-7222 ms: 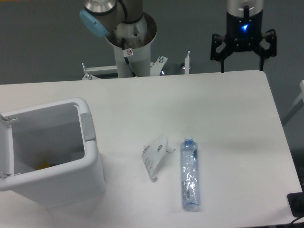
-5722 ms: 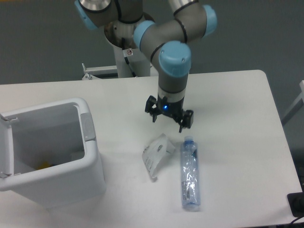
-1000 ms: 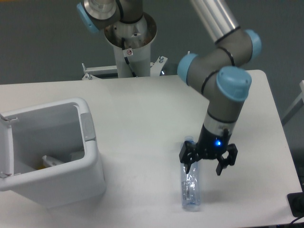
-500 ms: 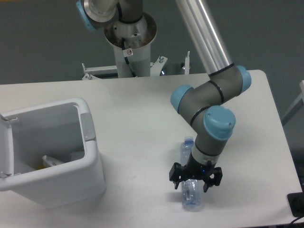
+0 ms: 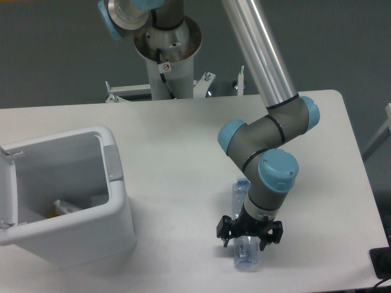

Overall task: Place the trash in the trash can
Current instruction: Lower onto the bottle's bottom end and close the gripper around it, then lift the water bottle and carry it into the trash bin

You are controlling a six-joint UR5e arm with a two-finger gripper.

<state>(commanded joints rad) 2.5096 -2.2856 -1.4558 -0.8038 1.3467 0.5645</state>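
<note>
The gripper [image 5: 248, 234], jaws spread wide, is straddling the bottle [image 5: 244, 230], whose long axis is running twelve to six. The bin [image 5: 116, 194] is sitting well apart at nine o'clock.

Arm folded down at elbow, wrist vertical, gripper [image 5: 247, 235] pointing straight down near table level. Jaws spread apart, one finger [image 5: 224, 232] each side, nothing clamped between them.
</note>
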